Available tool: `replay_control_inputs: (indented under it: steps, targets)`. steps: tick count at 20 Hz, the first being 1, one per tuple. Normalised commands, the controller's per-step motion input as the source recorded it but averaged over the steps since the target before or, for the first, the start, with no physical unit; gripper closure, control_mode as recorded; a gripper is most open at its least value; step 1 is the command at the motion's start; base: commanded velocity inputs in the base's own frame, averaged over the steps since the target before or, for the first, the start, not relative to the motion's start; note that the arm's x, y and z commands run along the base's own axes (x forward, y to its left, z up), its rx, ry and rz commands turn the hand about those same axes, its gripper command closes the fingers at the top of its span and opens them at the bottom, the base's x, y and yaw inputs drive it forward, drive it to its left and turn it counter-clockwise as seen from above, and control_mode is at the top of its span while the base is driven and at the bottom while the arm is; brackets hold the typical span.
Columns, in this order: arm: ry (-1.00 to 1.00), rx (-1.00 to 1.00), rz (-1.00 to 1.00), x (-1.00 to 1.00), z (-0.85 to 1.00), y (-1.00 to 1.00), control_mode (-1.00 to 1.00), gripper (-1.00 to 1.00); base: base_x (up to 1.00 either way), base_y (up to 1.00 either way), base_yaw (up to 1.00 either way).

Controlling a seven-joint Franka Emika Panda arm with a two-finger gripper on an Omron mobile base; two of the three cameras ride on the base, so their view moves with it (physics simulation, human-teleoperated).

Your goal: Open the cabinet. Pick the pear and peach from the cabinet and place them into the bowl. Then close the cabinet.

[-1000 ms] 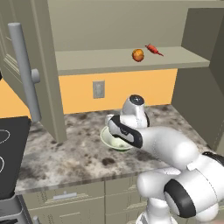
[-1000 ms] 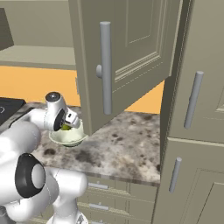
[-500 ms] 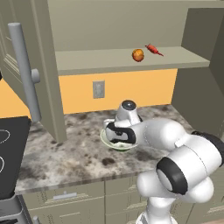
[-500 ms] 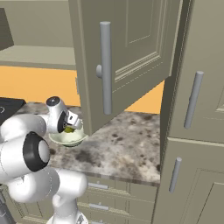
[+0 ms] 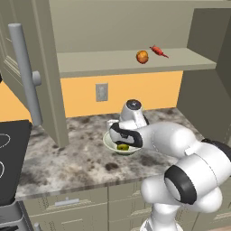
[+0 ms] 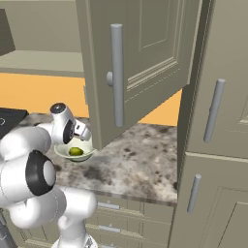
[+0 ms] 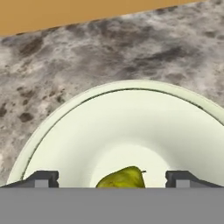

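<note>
Cabinet (image 5: 27, 76) doors stand open. Pear (image 7: 121, 178) lies in the bowl (image 7: 78, 131), bottom of the well; also seen from the left base view (image 5: 122, 146). Gripper (image 7: 112, 179) hangs low over the bowl, jaws spread wide, tips either side of the pear and apart from it; nothing held. Peach (image 5: 142, 56) sits on the cabinet shelf (image 5: 99, 61), just beside a thin red pepper (image 5: 158, 50). Judged roughly halfway: opening and pear done; peach and door closing left.
</note>
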Motion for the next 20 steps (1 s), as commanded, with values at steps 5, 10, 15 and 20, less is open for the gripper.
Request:
replay_control_inputs:
  steps: [5, 10, 15, 20]
  targets:
    - [0.02, 0.0, -0.01, -0.09, 0.43, -0.05, -1.0, -1.0, 0.0, 0.0, 0.0]
    - [-0.01, 0.0, -0.04, -0.48, 0.64, -0.26, -1.0, -1.0, 0.0, 0.0, 0.0]
    - [-0.11, -0.01, -0.02, -0.58, 0.7, -0.36, -1.0, -1.0, 0.0, 0.0, 0.0]
    - [-0.14, -0.02, -0.01, -0.41, 0.85, -0.42, -1.0, -1.0, 0.0, 0.0, 0.0]
